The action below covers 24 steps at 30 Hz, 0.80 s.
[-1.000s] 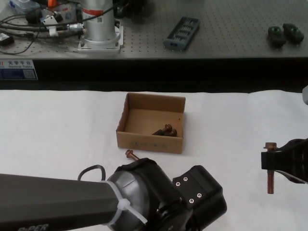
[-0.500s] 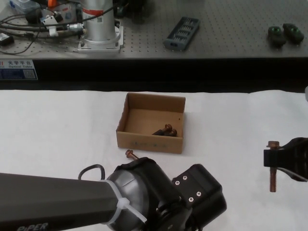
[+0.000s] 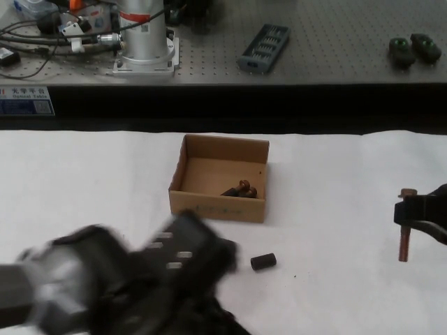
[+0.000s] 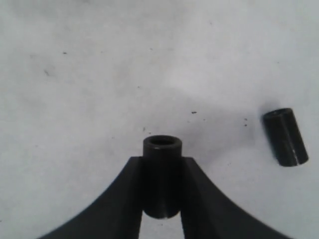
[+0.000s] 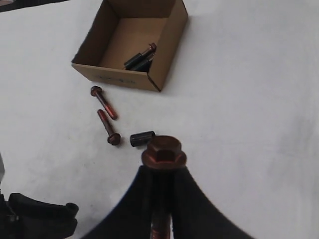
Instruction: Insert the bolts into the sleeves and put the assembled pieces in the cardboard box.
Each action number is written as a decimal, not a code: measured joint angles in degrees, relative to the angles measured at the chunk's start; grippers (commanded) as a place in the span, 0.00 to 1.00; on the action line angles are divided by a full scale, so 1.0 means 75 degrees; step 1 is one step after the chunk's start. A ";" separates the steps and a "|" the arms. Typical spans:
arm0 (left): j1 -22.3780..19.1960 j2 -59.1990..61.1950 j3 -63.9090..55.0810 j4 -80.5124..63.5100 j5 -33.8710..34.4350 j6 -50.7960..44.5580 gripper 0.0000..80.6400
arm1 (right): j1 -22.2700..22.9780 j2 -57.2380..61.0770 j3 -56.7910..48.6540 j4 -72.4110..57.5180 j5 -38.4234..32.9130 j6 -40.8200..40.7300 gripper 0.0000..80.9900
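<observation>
From the high view, the cardboard box (image 3: 216,207) sits open near the middle of the white worktop (image 3: 84,181), with two assembled pieces (image 3: 241,189) lying against its front wall. A loose sleeve (image 3: 263,262) lies on its side in front of the box, well apart from it. At the right edge, the right end effector (image 3: 412,216) is clamped on the held bolt (image 3: 404,241), which hangs upright, head up, above the worktop. The left arm (image 3: 126,279) is a blurred dark mass at the lower left. In the left wrist view, the left end effector (image 4: 162,184) is closed on the held sleeve (image 4: 162,149) – its open bore faces the camera – and the loose sleeve (image 4: 285,137) lies near it on the worktop, not touching. In the right wrist view, the bolt's hexagonal head (image 5: 164,152) sits just past the fingers gripping its shank. Beyond it lie the loose sleeve (image 5: 142,138) and two loose bolts (image 5: 103,102) – one just beside the sleeve, the other nearer the box (image 5: 117,78).
</observation>
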 measured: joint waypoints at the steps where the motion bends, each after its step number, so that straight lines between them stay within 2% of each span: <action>1: 0.0129 -0.0221 0.0480 -0.0572 0.0235 -0.0233 0.18 | -0.0002 0.0000 0.0000 -0.0111 -0.0120 -0.0070 0.05; 9: 0.0554 -0.1882 0.1831 -0.2875 0.1215 -0.0406 0.18 | -0.0010 0.0682 0.0000 -0.1266 -0.1154 -0.0150 0.05; 15: 0.0577 -0.2549 0.3068 -0.5217 0.1583 -0.0435 0.18 | 0.0008 0.1596 0.0116 -0.3201 -0.2121 -0.0150 0.05; 18: 0.0577 -0.2561 0.3776 -0.6349 0.1605 -0.0557 0.18 | 0.0089 0.1803 0.0476 -0.4536 -0.2472 0.0015 0.05; 21: 0.0577 -0.2579 0.4723 -0.7358 0.1198 -0.0608 0.18 | 0.0251 0.1960 0.0974 -0.5723 -0.2612 0.0445 0.05; 24: 0.0577 -0.2596 0.5023 -0.7608 0.1076 -0.0608 0.18 | 0.0604 0.2176 0.1782 -0.7005 -0.2661 0.0911 0.05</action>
